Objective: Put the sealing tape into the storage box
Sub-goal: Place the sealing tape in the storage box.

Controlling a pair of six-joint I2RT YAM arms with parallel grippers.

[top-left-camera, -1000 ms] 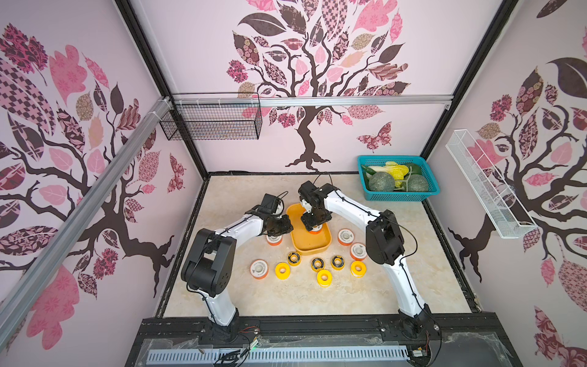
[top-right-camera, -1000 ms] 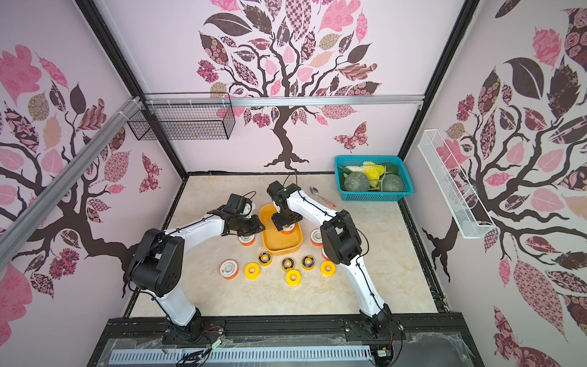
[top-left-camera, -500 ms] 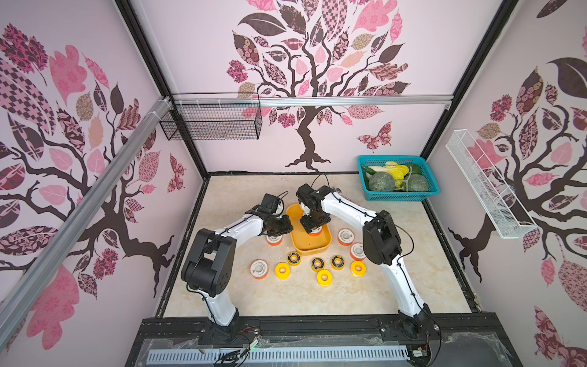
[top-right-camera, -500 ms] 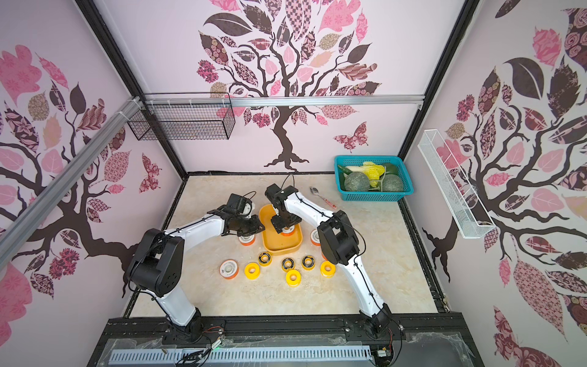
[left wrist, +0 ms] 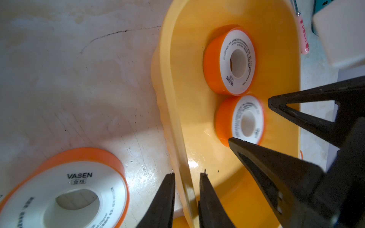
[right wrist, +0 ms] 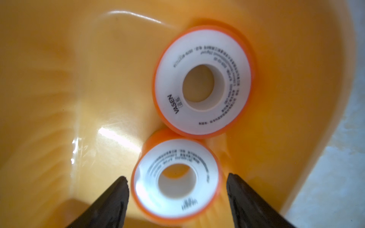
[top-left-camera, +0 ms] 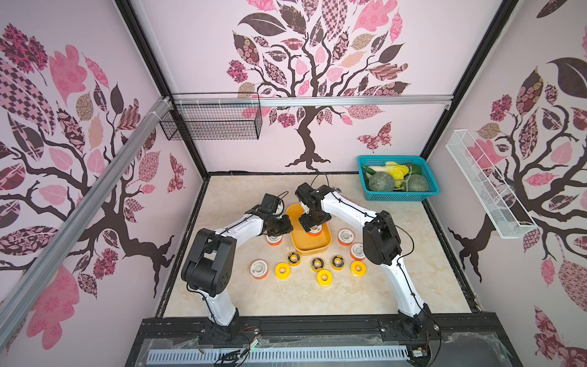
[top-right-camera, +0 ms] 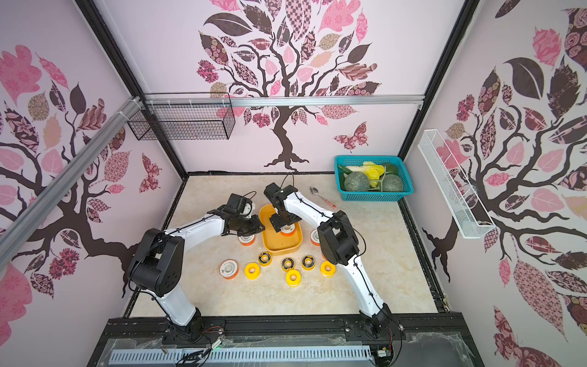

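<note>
Pinching the box wall with the left gripper, jaws closed on the rim. Straddling one roll inside with the right gripper, jaws apart, a gap either side. Touching a second roll; both flat, holes up, lined along the box's length. Long axis running away from the arm bases. On the table, other rolls, flat.

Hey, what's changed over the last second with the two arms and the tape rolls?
The right gripper has spread its fingers and let go of an orange roll, which now lies in the yellow box beside another roll. The arm itself barely shifted. The left gripper stays clamped on the box's rim, and the rolls outside the box have not moved.
</note>
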